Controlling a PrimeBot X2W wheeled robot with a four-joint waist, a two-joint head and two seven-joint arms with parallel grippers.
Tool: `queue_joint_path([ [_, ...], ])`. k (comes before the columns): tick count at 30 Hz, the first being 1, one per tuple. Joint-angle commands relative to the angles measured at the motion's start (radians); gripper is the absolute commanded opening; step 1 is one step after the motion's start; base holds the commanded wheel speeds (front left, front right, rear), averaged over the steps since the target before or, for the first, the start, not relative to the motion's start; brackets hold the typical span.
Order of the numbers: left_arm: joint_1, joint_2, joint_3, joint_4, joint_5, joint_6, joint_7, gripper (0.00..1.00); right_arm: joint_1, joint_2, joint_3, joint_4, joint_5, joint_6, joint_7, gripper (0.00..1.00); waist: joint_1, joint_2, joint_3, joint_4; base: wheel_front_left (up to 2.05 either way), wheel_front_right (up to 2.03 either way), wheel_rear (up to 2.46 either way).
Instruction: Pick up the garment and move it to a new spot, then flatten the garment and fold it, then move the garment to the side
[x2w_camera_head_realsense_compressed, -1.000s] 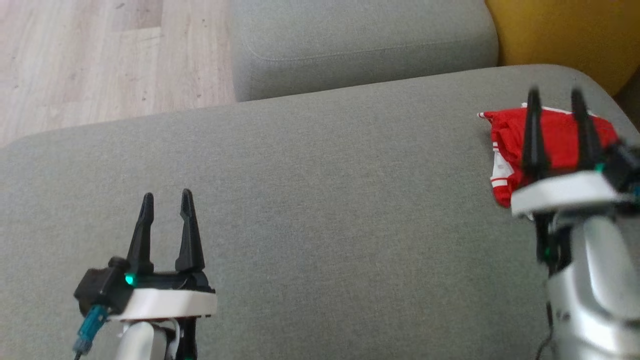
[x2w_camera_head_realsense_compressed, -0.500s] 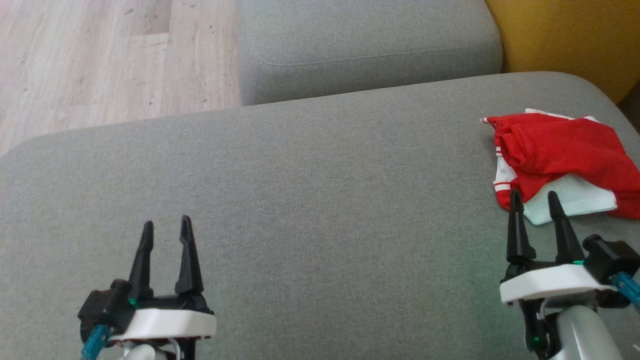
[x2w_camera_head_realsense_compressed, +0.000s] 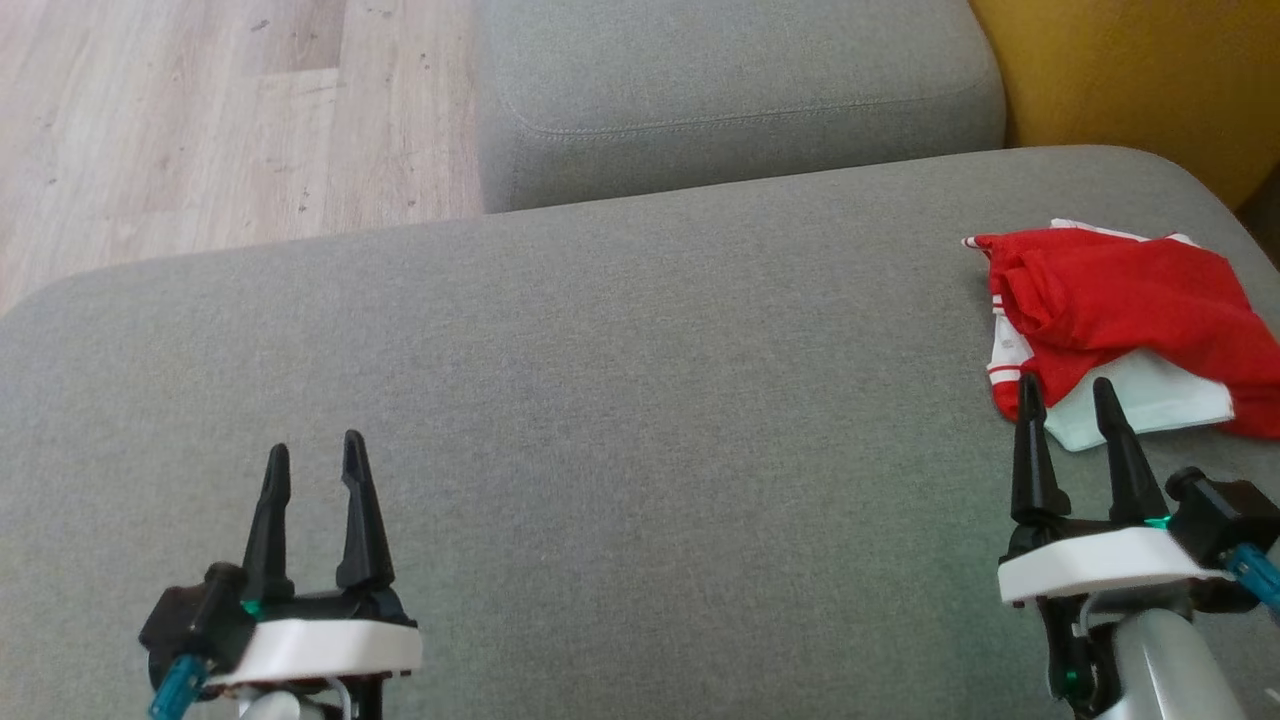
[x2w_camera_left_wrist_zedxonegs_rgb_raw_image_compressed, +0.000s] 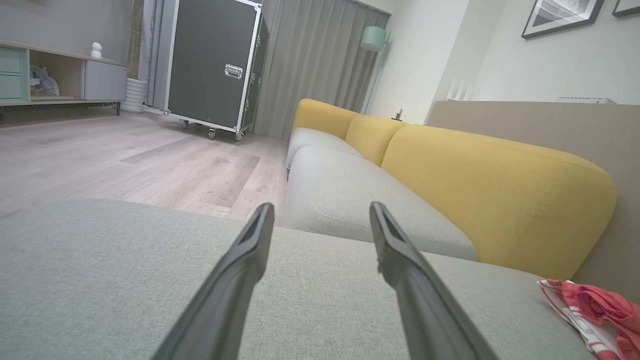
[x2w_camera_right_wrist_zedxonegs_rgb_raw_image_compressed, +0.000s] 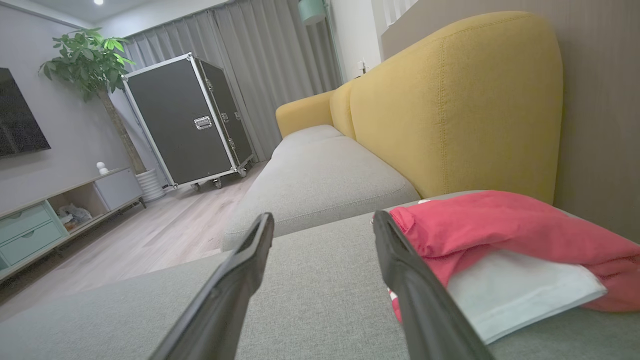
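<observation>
A red and white garment (x2w_camera_head_realsense_compressed: 1110, 320) lies bunched at the far right of a grey sofa seat (x2w_camera_head_realsense_compressed: 640, 400), its longer side running left to right. It sits just beyond the right end effector (x2w_camera_head_realsense_compressed: 1065, 400), whose two fingers stand open and empty, tips at the garment's near edge. The left end effector (x2w_camera_head_realsense_compressed: 312, 465), also open and empty, rests well apart at the near left. The right arm is plainly nearer for a reach. No containers are present.

A red and white garment (x2w_camera_head_realsense_compressed: 1110, 300) is seen bunched on the grey sofa cushion (x2w_camera_head_realsense_compressed: 620, 400), near its far right corner.
</observation>
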Motion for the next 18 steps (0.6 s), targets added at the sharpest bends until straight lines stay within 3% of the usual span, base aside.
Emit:
queue_joint_path([
  [1, -0.033, 0.006, 0.036, -0.027, -0.007, 0.004, -0.005, 1.00, -0.032, -0.003, 0.028, -0.036, 0.006, 0.003, -0.012, 1.00, 0.0000, -0.0001, 0.001, 0.000, 0.00, 0.00, 0.00],
  [18, -0.037, 0.006, 0.028, -0.038, -0.012, -0.018, -0.005, 1.00, -0.036, -0.003, 0.044, -0.041, 0.003, 0.003, -0.012, 1.00, 0.0000, -0.0001, 0.007, -0.002, 0.00, 0.00, 0.00],
])
